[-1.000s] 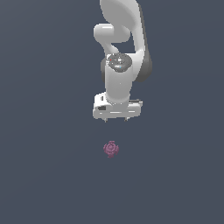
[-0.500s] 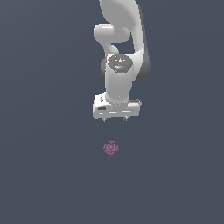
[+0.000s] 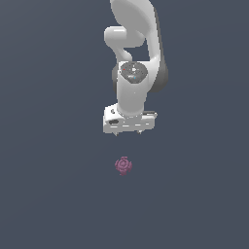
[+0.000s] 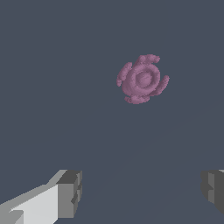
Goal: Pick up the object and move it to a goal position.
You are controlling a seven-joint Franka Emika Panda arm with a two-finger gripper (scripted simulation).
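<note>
The object (image 3: 123,165) is a small bumpy magenta-pink lump lying on the dark grey floor, below the arm in the exterior view. It also shows in the wrist view (image 4: 142,79), round with knobbly lobes. My white gripper (image 3: 127,133) hangs above the floor, apart from the object and not over it. In the wrist view its two fingertips (image 4: 69,193) stand wide apart with nothing between them, so the gripper (image 4: 142,190) is open and empty. The object lies ahead of the fingertips, not between them.
The flat dark grey floor (image 3: 48,194) fills both views. The white arm (image 3: 136,44) rises behind the gripper in the exterior view. No goal marker shows.
The gripper has stayed at about the same height and turned slightly, coming no closer to the object. The object has not moved.
</note>
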